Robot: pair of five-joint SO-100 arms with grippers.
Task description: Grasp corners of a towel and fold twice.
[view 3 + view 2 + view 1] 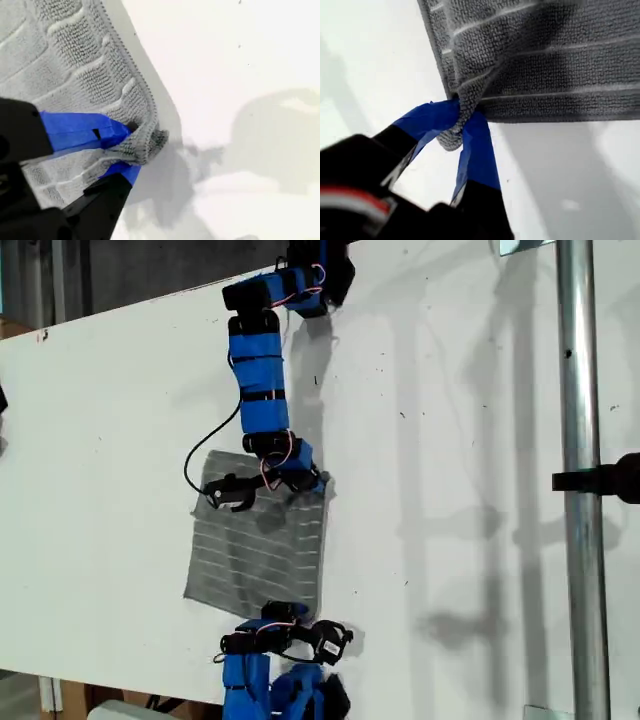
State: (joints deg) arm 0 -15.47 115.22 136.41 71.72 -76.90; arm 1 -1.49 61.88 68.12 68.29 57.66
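Note:
The grey towel with thin pale stripes lies flat on the white table, in the middle of the exterior view. My first gripper is shut on a bunched corner of the towel. It belongs to the arm at the exterior view's bottom edge, at the towel's near edge. My second gripper pinches another corner of the towel. In the exterior view it reaches down from the top and sits over the towel's upper right corner.
A metal pole with a black clamp runs down the exterior view's right side. A black cable loops beside the upper arm. Bare white table lies around the towel; its far edge slants across the top.

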